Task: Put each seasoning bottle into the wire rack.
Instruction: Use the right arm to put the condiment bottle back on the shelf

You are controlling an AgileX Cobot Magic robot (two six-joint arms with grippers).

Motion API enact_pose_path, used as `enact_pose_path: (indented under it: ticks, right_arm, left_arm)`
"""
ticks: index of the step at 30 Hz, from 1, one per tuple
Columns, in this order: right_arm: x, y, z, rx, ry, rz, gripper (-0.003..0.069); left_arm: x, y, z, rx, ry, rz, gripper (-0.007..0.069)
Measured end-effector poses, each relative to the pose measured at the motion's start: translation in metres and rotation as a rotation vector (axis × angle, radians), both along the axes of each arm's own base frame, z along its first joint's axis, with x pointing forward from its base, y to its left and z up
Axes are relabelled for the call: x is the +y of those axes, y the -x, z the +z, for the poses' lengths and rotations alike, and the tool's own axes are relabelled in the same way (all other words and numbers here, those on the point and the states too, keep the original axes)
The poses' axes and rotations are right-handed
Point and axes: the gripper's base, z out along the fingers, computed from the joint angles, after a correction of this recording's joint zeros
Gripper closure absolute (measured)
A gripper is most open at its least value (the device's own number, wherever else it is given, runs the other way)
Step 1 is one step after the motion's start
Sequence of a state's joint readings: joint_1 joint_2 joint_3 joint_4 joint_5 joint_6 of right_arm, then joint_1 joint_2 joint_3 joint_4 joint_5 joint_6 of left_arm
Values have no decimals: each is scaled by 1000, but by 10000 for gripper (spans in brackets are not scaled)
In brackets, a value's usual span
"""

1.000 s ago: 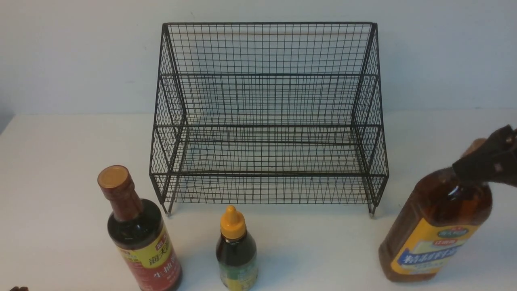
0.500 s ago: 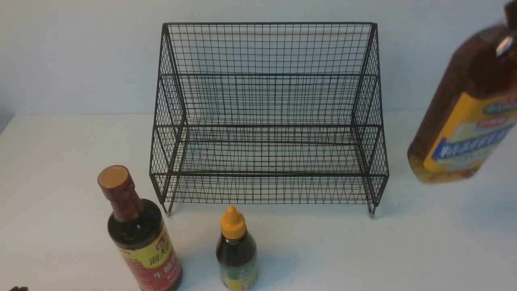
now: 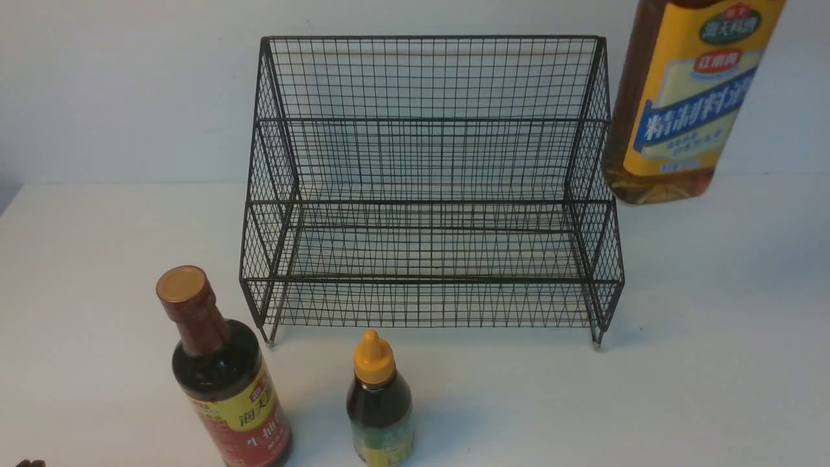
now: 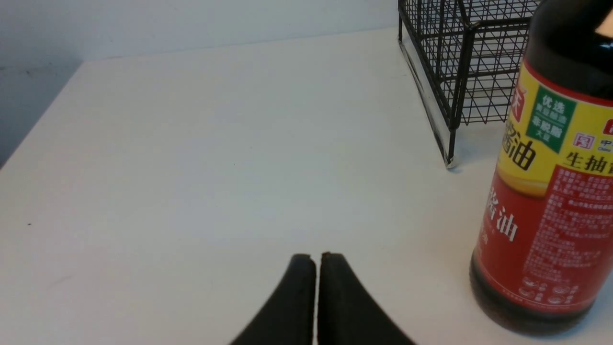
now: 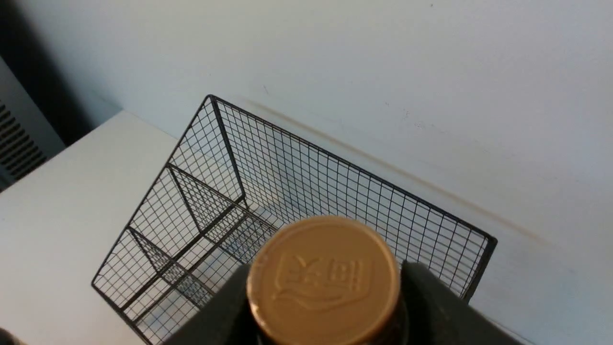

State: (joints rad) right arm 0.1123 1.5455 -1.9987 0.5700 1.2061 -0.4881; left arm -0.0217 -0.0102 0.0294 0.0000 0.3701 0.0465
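Right jaws: clamped on the neck of the tall amber bottle [image 3: 681, 97], just under its tan cap [image 5: 325, 282].
Left jaws: pressed together, holding nothing, low over the counter [image 3: 713, 363] beside the red-labelled dark bottle [image 3: 227, 383].
Amber bottle: upright in the air, by the right wall of the wire rack [image 3: 428, 37], toward the counter's back right.
Standing bottles: the red-labelled one and the small orange-capped bottle [image 3: 380, 402], near the counter's front edge, ahead of the rack.
Progress: none racked; one in transit, two left to fetch.
Count: three bottles; one rack with two tiers, neither holding anything.
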Motion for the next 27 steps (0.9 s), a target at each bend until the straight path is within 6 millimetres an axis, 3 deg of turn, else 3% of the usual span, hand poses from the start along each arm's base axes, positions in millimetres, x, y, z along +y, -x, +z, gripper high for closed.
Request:
enact_pose_path:
  ticks: [5, 9, 17, 22, 27]
  right_arm:
    - [35, -18, -7, -8, 63, -19, 321]
    - [51, -30, -16, 3, 77, -84, 321]
    - [59, -56, -36, 41, 64, -159, 321]
    - [65, -76, -60, 97, 92, -163, 321]
    - [67, -82, -76, 173, 131, -161, 321]
  left_arm:
    - [0, 0, 0, 0, 0, 0, 629]
    - [0, 0, 0, 0, 0, 0, 629]
    - [0, 0, 0, 0, 0, 0, 629]
    - [0, 0, 0, 0, 0, 0, 629]
    - [0, 0, 0, 0, 0, 0, 629]
